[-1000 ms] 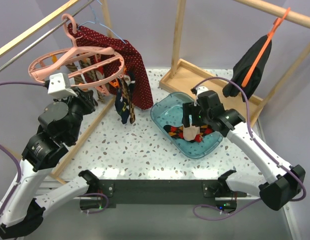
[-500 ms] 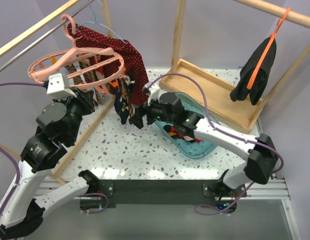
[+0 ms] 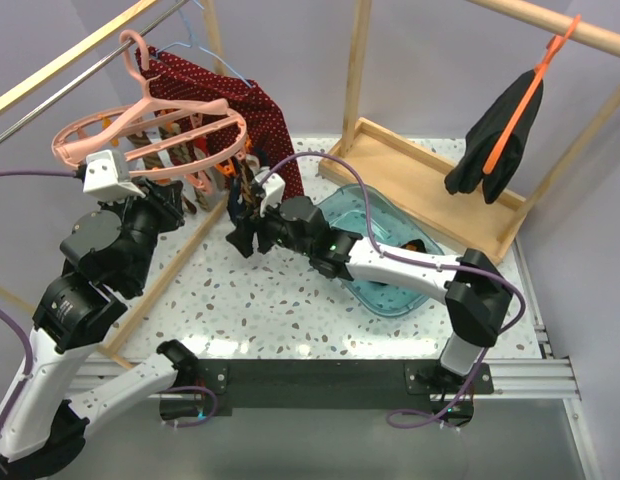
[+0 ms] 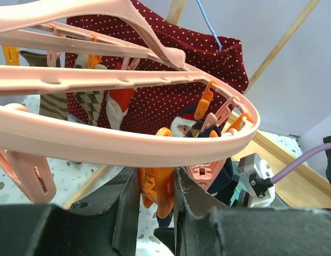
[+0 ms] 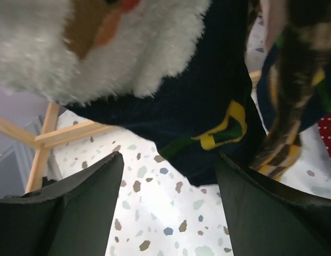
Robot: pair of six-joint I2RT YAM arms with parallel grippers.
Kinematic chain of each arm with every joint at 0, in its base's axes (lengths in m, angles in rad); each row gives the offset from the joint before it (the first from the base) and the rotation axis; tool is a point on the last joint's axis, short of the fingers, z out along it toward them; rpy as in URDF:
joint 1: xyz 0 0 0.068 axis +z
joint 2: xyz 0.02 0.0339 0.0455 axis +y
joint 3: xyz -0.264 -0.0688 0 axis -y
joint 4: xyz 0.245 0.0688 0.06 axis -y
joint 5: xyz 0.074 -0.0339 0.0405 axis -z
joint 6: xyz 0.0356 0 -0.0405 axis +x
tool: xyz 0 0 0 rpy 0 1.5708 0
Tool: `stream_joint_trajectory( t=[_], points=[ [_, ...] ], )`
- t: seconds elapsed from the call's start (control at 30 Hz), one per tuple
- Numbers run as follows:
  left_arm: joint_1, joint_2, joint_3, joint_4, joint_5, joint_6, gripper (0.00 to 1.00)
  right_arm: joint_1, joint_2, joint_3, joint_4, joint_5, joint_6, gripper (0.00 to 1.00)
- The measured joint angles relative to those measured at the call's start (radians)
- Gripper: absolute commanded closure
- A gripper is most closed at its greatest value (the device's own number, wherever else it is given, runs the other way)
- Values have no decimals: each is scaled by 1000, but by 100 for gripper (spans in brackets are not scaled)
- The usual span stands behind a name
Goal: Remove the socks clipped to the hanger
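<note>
The pink ring hanger hangs from the rail at the back left, with brown argyle socks and navy socks clipped under it. My left gripper is under the ring's rim, shut on an orange clip. My right gripper is open just below a hanging navy sock with a yellow mark. Its fingers stand on either side of the sock's lower end without touching it. More socks lie in the teal basin.
A red white-dotted cloth hangs behind the ring on a light-blue wire hanger. A black garment hangs on an orange hanger at the back right above a wooden tray. Wooden frame posts stand left and centre.
My right arm left the teal basin and swung left across the table to the hanging navy socks. The black garment swayed. My left gripper stayed at the ring.
</note>
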Motion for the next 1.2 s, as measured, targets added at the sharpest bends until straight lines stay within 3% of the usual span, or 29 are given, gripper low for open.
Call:
stream_joint_trajectory(
  t=[0.37,0.43,0.5,0.63,0.87,0.9,1.13,1.2],
  points=[
    [0,-6,1,0,8,-2,100,0,60,53,1,120,-2,51],
    [0,-8,1,-1,8,-2,100,0,61,55,0,138,-2,70],
    [0,-10,1,-1,8,-2,100,0,62,58,0,149,-8,83],
    [0,-12,1,-2,8,-2,100,2,62,61,0,153,-12,99],
    [0,-25,-1,-8,9,-2,100,25,28,56,-40,119,-19,100],
    [0,-32,-3,-8,9,-3,97,29,12,54,-56,113,-19,100],
    [0,-89,-6,-9,16,-8,53,52,-98,56,-154,66,-15,100],
    [0,-99,-6,-11,23,-14,48,58,-107,69,-195,48,-15,100]
  ],
)
